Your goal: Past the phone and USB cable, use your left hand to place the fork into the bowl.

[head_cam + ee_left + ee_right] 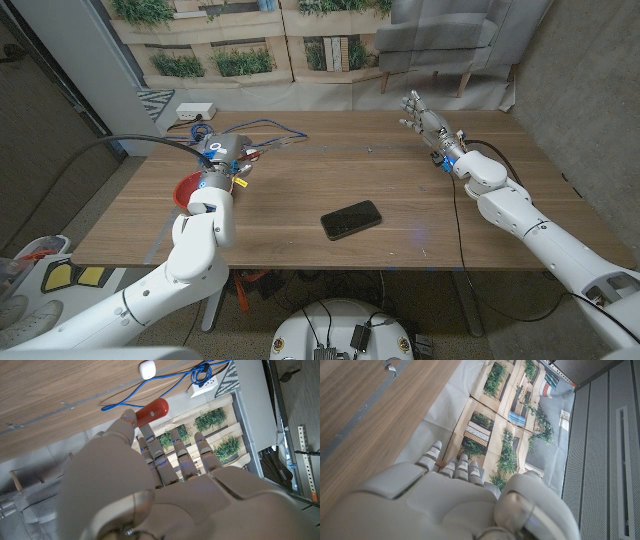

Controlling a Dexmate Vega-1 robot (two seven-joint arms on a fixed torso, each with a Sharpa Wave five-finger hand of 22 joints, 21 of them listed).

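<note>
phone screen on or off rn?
Off, as far as the head view shows: the phone lies flat on the table, face up, and its screen is uniformly black with no glow.

Bench and backdrop
A wooden bench (400,180) carries the scene; behind it hangs a printed backdrop (250,40) of shelves and green plants; a white power strip (195,110) sits at the far left corner; a grey armchair (450,35) stands behind; a grey wall panel (600,450) runs beside.

bowl (186,188) half hidden by left hand (222,160) | fork in left hand
</note>
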